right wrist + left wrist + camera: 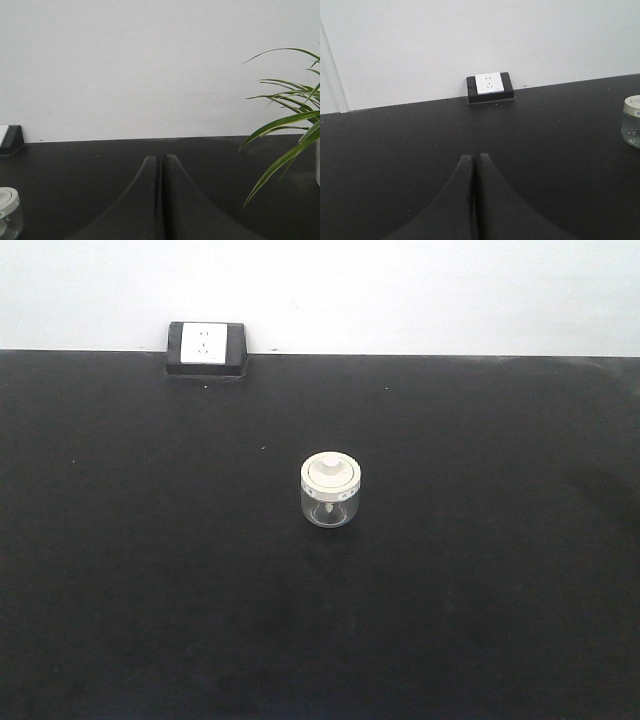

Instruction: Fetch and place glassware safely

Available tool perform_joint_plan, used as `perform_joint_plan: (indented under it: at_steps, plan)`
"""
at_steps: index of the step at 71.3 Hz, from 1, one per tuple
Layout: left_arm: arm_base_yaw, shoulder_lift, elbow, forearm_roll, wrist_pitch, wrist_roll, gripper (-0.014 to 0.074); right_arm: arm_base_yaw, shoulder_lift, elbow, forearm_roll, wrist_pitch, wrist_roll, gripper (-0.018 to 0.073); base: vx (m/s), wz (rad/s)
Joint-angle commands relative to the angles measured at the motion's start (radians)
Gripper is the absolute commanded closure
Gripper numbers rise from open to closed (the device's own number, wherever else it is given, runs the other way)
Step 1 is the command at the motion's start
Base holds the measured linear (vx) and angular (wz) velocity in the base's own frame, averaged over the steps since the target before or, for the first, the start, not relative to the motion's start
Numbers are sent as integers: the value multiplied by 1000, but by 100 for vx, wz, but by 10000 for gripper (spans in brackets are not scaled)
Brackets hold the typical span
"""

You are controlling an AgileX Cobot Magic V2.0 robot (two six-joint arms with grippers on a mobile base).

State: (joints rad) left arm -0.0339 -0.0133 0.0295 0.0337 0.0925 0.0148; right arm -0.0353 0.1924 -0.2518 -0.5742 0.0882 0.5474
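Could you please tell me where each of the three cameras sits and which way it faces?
Exterior front-facing: raised, looking down across the black tabletop at the small clear glass jar with a cream-white lid and the white wall socket in a black block; no robot parts show.
Left wrist-mounted: low behind the closed left gripper, facing the wall; socket ahead, jar at right edge.
Right wrist-mounted: low behind the closed right gripper; jar at lower left, green striped-leaf plant at right.
All three share the jar.

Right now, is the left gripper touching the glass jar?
Apart. In the left wrist view the left gripper is shut at bottom centre, and the glass jar stands at the right edge, with bare black table between them.
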Motion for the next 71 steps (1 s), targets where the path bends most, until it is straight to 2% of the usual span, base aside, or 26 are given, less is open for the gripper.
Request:
perform_joint_plan:
  at_steps: [1,46,56,71]
  plan:
    - [-2,-11,26,-3,-72,-7,603,-7,11,-27,-5,-59,0,563,0,0]
    - [-2,-11,26,-3,-72,-7,603,-7,11,-27,8,-58,-17,563,0,0]
    - [-2,-11,26,-3,-72,-7,603,-7,11,-27,177,-48,-123,563,0,0]
    - [-2,-11,26,-3,-72,-7,603,-7,11,-27,527,-37,-547,563,0,0]
